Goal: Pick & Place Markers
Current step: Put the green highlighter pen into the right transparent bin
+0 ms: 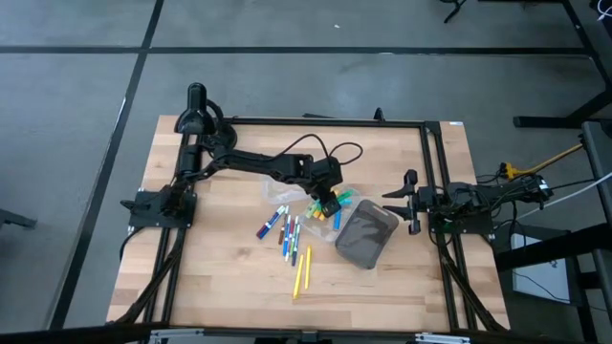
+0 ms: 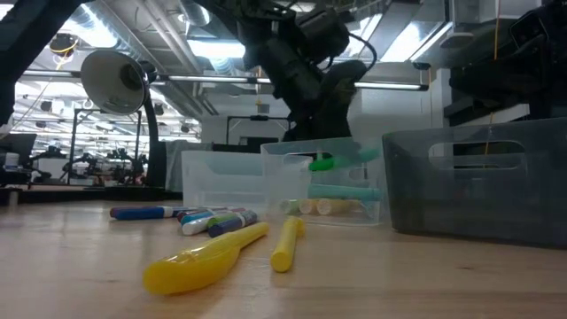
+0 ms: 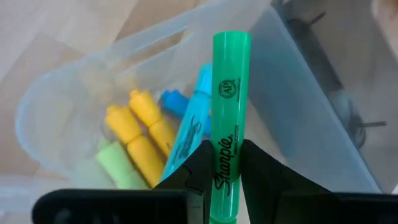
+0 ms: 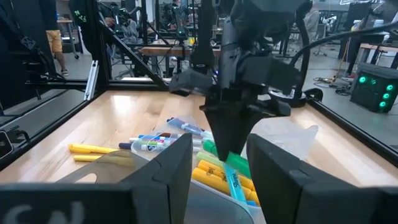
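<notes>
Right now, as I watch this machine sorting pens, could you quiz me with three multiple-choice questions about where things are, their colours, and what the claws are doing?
1. Where is the left gripper?
A. Over the clear tray
B. Over the dark grey bin
C. At the table's edge

2. What colour is the marker in that gripper?
A. Yellow
B. Green
C. Red

3. How does the right gripper stand?
A. Shut on a marker
B. Open, holding nothing
C. Shut on the bin

Answers:
1. A: the left wrist view looks down into the clear tray, with yellow markers and a blue marker inside.
2. B: a green marker sits clamped between the fingers.
3. B: its fingers stand apart beside the bin, nothing between them.
</notes>
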You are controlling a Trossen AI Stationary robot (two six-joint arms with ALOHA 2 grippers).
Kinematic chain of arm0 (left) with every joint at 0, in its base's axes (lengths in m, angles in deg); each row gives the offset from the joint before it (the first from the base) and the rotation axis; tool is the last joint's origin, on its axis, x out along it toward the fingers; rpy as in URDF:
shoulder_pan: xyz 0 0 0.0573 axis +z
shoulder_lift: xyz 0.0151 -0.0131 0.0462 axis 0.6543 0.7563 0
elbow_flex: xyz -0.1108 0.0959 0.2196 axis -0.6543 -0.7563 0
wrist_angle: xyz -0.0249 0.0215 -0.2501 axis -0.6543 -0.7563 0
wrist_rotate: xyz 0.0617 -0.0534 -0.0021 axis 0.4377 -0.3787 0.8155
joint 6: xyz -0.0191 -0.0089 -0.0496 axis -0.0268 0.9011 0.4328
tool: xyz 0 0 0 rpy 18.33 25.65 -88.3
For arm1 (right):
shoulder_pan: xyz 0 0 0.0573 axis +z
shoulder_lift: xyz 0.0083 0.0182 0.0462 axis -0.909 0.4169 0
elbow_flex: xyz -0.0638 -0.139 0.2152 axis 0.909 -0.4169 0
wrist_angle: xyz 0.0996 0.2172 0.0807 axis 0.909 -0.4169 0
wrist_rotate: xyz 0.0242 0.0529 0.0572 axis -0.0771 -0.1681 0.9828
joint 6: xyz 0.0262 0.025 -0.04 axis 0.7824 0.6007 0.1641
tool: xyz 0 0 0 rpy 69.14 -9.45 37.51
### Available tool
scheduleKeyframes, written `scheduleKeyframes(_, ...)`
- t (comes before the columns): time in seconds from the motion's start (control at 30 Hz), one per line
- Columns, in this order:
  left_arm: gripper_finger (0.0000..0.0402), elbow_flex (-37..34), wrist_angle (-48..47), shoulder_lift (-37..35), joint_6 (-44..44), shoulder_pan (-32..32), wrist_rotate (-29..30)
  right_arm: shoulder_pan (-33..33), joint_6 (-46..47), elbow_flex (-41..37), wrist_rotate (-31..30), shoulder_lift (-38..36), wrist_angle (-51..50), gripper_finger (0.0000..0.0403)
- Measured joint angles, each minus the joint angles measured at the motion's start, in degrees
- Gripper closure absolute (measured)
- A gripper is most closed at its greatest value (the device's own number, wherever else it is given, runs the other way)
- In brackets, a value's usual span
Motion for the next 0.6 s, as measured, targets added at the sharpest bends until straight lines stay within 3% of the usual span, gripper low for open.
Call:
scheduleKeyframes(0.17, 0.0347, 0.04, 0.03, 0.75, -0.03, -0.01, -2.79, -0.01, 0.00, 0.00, 0.00, 0.00, 0.00, 0.0251)
scheduleKeyframes(0.6, 0.0347, 0.07, -2.66, 1.00, -0.16, 0.02, -2.12, -0.01, 0.00, 0.00, 0.00, 0.00, 0.00, 0.0251)
